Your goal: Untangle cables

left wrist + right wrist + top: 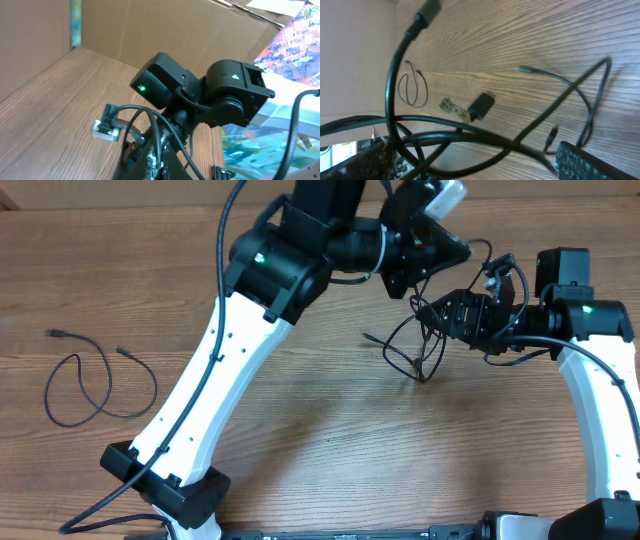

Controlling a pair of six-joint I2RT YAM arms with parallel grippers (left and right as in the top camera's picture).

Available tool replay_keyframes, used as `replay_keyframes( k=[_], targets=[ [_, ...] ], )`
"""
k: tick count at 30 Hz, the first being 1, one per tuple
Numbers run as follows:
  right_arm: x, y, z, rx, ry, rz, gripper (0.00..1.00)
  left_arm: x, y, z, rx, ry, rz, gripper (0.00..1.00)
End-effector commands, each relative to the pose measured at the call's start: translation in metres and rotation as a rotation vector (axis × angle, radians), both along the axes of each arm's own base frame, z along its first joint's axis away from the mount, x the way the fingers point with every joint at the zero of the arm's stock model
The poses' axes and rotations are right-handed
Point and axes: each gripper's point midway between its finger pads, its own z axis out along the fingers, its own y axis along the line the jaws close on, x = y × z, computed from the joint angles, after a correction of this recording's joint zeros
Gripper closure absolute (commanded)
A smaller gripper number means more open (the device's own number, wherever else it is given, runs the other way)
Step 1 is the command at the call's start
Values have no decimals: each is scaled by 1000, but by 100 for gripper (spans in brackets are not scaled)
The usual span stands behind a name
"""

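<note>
Wood: a brown grained table [330, 430] is seen, with a tangle [420, 345] of thin black cables hanging clear of it.
Left gripper [462, 252]: closed on an upper strand, just behind the tangle.
Right gripper [440, 317]: placed at the tangle's right side, jaws spread wide, with strands crossing between the fingers but not clamped.
Loose cable [100, 390]: laid flat in open curls, well left of the tangle.

One loose cable [103, 392] lies looped on the table [330, 430] at the far left; the tangled cables [418, 355] hang well apart, on the right.
</note>
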Motion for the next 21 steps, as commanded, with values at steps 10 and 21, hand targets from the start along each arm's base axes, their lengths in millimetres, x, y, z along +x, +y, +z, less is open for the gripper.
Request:
replay_keyframes(
  k=[10,21],
  targets=[
    [-38,43,-40,-99,122,138,0,19,38,28,-52,-51,74,96],
    [-61,23,-92,-242,301,33,0,55,111,50,-60,-96,270,96]
  ],
)
